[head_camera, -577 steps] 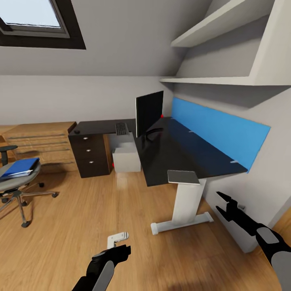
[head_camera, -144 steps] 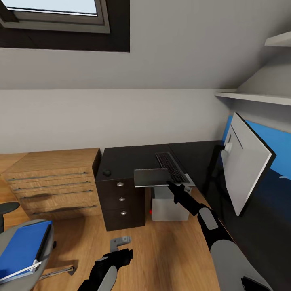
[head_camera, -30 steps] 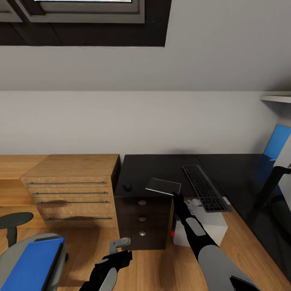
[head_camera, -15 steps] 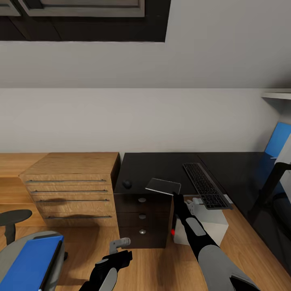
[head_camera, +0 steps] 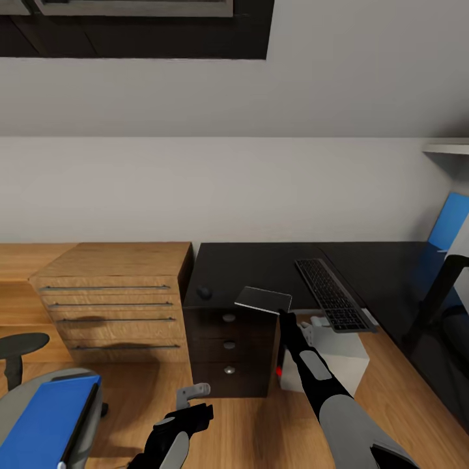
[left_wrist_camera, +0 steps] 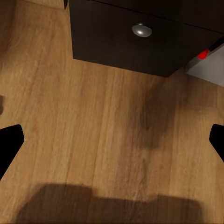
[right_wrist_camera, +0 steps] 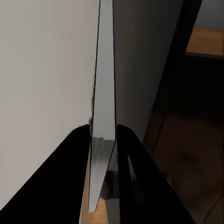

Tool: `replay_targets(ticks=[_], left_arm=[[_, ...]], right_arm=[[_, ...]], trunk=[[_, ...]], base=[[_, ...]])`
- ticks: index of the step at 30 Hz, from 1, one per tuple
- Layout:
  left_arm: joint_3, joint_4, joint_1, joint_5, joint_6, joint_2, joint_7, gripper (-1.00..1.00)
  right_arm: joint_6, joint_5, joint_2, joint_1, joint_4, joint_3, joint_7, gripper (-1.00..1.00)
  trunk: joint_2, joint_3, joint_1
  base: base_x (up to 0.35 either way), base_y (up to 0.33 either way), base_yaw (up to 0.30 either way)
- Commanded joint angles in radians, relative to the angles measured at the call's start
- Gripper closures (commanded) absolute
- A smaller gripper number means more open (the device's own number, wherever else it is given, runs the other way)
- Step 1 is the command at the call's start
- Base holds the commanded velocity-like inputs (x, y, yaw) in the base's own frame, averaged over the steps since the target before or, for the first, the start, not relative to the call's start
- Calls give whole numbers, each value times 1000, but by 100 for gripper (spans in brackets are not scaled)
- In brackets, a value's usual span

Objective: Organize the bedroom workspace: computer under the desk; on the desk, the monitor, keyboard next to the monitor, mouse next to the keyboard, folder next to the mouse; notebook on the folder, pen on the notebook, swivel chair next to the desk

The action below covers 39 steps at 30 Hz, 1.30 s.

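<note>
My right gripper is shut on the thin grey notebook, which it holds roughly level at the front edge of the black desk, above the drawer unit. In the right wrist view the notebook stands edge-on between the fingers. The mouse lies to its left and the keyboard to its right. The grey computer stands under the desk. The blue folder lies on the swivel chair. The monitor's black stand is at the right edge. My left gripper hangs open over the floor.
Low oak cabinets with drawers stand left of the desk against the grey wall. A blue wall panel is behind the desk at right. Oak floor lies open between me and the drawer unit.
The whole picture has shifted slightly, so the camera moved. The notebook stays in my right gripper at the same spot over the desk's front edge. The left arm has not moved.
</note>
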Motion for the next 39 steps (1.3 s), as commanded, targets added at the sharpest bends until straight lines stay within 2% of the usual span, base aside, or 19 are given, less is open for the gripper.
replay_targets(ticks=[1, 4, 14, 20, 39], left_arm=[[-2, -1, -1, 10, 1, 0, 10, -100], [-2, -1, -1, 10, 1, 0, 10, -100], [-5, -1, -1, 11, 0, 1, 7, -100], [-5, -1, -1, 11, 0, 2, 5, -100], [-4, -1, -1, 11, -1, 1, 7, -100]], right_arm=[[6, -11, 1, -1, 0, -5, 7, 100], [6, -11, 1, -1, 0, -5, 6, 100], [6, -9, 1, -1, 0, -5, 5, 100], [5, -8, 1, -1, 0, -5, 5, 100], [4, -7, 1, -1, 0, -5, 5, 100]], trunk=[[-8, -4, 4], [-29, -14, 15], [-29, -14, 15], [-29, -14, 15], [-29, -14, 15]], base=[[0, 0, 0], [0, 0, 0], [1, 0, 0], [189, 0, 0], [43, 0, 0]])
